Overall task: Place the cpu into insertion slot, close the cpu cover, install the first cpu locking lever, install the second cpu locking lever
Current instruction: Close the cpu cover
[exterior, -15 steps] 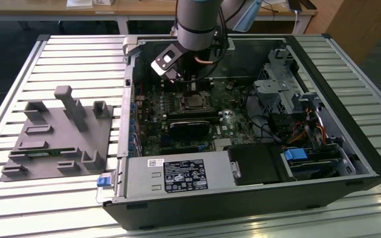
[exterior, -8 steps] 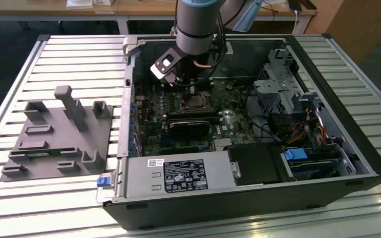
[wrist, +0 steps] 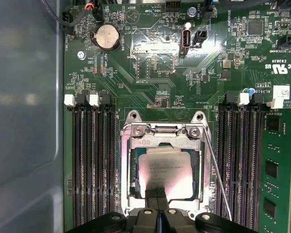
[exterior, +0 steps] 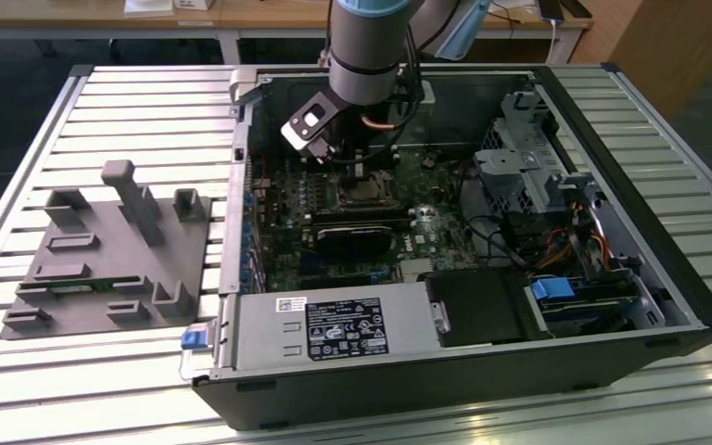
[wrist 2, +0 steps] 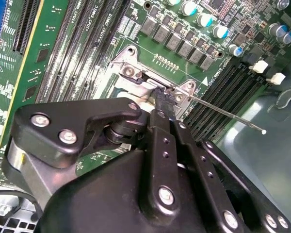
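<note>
In the first wrist view the cpu (wrist: 165,171), a silvery-grey square, lies in the insertion slot (wrist: 161,129) on the green board. The cpu cover (wrist: 126,165), a silvery frame, lies down around it, and the chip shows through its window. My gripper (wrist: 156,193) is shut, with its dark tips resting at the edge of the cover over the cpu. One thin wire locking lever (wrist: 218,177) runs free along one side of the socket. In the second wrist view the other lever (wrist 2: 223,112) sticks out past the gripper (wrist 2: 163,97). In the exterior view the gripper (exterior: 353,169) stands over the socket (exterior: 363,193).
Long black memory slots (wrist: 92,165) flank the socket on both sides, and a coin battery (wrist: 106,37) sits further along the board. A black block (exterior: 356,239), a power supply (exterior: 331,329) and drive cages (exterior: 541,167) crowd the case. On the slatted table stands a grey fixture (exterior: 108,250).
</note>
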`<action>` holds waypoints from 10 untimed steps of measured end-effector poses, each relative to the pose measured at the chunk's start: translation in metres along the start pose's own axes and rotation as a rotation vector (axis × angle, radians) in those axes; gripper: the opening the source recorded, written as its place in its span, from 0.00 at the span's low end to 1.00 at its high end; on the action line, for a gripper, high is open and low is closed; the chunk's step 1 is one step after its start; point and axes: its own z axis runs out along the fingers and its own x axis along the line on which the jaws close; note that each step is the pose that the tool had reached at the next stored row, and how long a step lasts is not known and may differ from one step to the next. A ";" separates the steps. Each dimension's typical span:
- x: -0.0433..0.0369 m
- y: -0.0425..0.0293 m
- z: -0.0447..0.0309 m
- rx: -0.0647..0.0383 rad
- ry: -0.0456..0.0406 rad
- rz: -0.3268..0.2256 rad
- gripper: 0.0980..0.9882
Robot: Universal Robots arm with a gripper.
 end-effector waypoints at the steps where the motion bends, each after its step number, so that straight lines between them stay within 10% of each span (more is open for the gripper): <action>1: 0.0000 0.0000 0.0003 0.000 -0.0001 0.000 0.01; 10: 0.0003 0.0001 -0.0010 -0.001 0.0010 0.000 0.01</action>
